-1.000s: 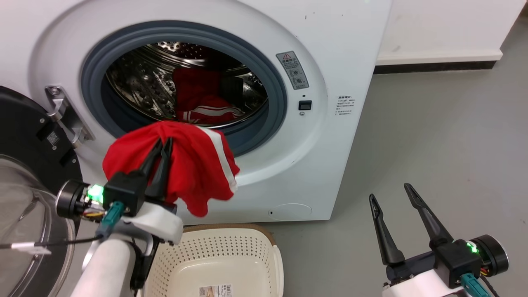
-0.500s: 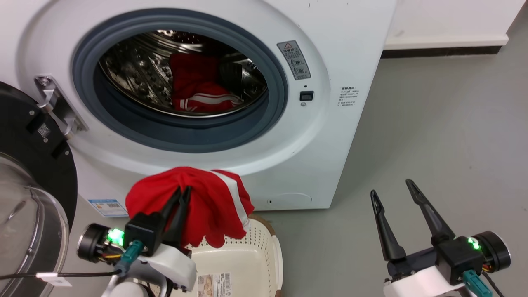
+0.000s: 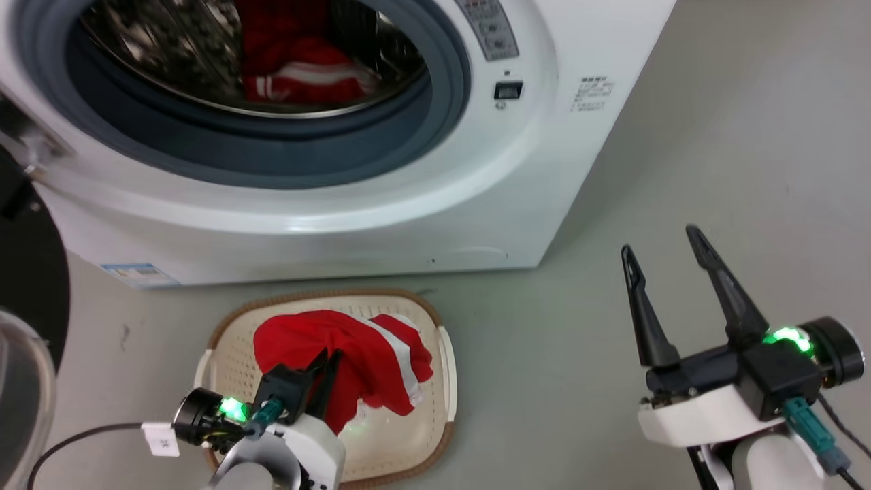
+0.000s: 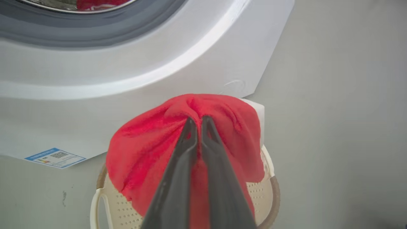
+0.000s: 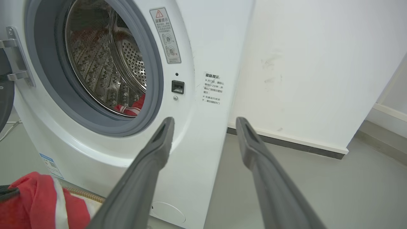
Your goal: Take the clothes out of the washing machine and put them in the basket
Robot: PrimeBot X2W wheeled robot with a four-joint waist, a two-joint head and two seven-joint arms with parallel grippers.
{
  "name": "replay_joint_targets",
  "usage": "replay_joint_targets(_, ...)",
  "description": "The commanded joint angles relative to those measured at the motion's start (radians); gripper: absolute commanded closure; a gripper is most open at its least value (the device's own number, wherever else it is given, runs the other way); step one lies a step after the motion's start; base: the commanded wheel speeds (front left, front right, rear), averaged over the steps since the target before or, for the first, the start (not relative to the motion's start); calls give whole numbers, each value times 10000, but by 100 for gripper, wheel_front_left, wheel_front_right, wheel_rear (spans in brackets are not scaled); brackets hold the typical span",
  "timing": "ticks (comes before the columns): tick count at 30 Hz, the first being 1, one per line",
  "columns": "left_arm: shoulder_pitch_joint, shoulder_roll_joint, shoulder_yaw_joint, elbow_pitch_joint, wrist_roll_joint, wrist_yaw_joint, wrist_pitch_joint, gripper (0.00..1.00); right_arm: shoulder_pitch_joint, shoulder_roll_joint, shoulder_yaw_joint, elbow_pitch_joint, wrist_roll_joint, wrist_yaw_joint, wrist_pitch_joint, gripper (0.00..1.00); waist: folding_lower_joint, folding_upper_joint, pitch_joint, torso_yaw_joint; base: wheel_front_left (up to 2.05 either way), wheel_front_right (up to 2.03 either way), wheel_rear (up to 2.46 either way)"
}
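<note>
My left gripper point(image 3: 328, 359) is shut on a red garment with white stripes point(image 3: 367, 357), one of the clothes, and holds it over and partly inside the cream basket point(image 3: 446, 401). The left wrist view shows the shut fingers point(image 4: 187, 136) pinching that red fabric point(image 4: 143, 149) above the basket point(image 4: 268, 187). More red clothes point(image 3: 299, 68) lie in the steel drum of the washing machine point(image 3: 422, 177); a bit of them point(image 5: 132, 108) shows in the right wrist view too. My right gripper point(image 3: 663, 241) stands open and empty at the lower right, above the floor.
The basket sits on the grey floor point(image 3: 714, 136) just in front of the machine. The black-framed glass door point(image 3: 27, 299) hangs open at the left. A white wall with a dark skirting point(image 5: 286, 143) rises to the right of the machine.
The left gripper has carried the red garment down from the porthole's lip to the basket. The head camera has tilted down, so the machine sits higher in view. The right gripper stays open.
</note>
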Motion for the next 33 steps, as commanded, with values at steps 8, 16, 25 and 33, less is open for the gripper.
replay_joint_targets(8, -1873, -313, -303, 3015, 157, -255, -363, 100, -1088, 5, -73, -291, 148, -7, -21, 0, -1, 0, 2246, -539, 0, 0, 0)
replay_joint_targets(16, -3987, -495, -720, 5873, 587, -162, -192, 100, -1929, 6, -325, -497, 338, -7, -21, 0, -1, 0, 3871, -841, 0, 0, 0)
replay_joint_targets(25, -5635, -566, -951, 7909, 703, -104, 536, 100, -2448, 5, -410, -612, 547, -7, -21, 0, -1, 0, 5133, -1007, 0, 0, 0)
replay_joint_targets(33, -5720, -730, -600, 8285, 97, -216, 757, 0, -2587, 6, -479, -505, 554, -7, -21, 0, -1, 0, 5168, -937, 0, 0, 0)
